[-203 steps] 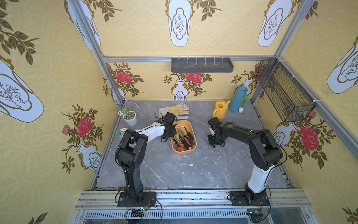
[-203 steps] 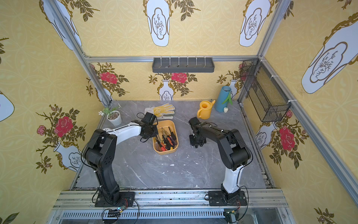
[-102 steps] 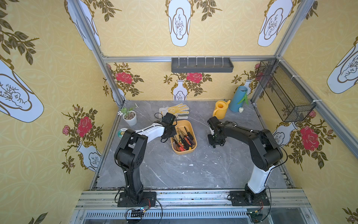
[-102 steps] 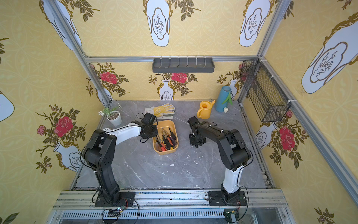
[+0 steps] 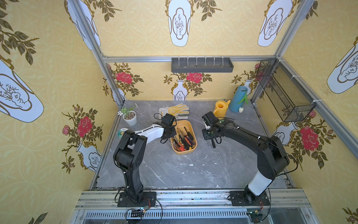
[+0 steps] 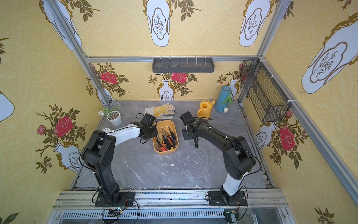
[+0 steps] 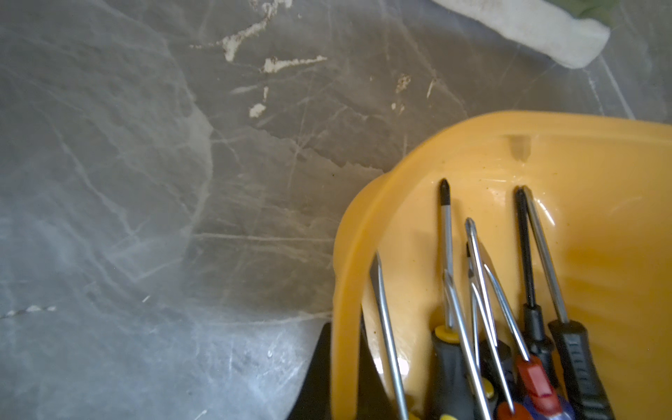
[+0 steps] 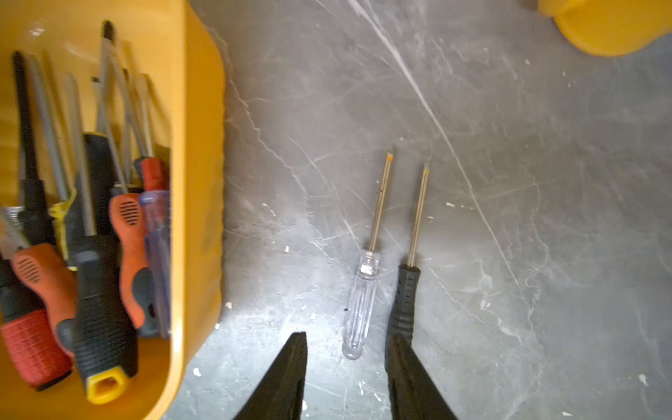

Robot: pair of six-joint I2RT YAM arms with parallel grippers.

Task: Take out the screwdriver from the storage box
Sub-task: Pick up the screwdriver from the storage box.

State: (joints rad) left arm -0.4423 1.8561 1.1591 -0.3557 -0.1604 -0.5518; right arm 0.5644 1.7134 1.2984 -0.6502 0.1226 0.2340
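The yellow-orange storage box (image 5: 182,153) (image 6: 164,152) sits mid-table with several screwdrivers (image 5: 183,138) (image 8: 98,276) in it. My left gripper (image 7: 342,382) (image 5: 169,133) is shut on the box's left rim (image 7: 343,276), one finger on each side of the wall. My right gripper (image 8: 347,336) (image 5: 210,135) stands open just right of the box, low over the table, with nothing between its fingers. A clear-handled screwdriver (image 8: 360,302) lies on the table just past its fingertips. A black-handled screwdriver (image 8: 406,298) lies beside it, its handle end hidden under one finger.
A yellow work glove (image 5: 175,110) lies behind the box. A yellow watering can (image 5: 220,109) and a blue vase (image 5: 237,99) stand at the back right, a small potted plant (image 5: 129,117) at the back left. A black mesh basket (image 5: 284,91) hangs on the right wall.
My right gripper's jaws have spread a little wider. The right arm has also moved up, the left still holding the box rim.
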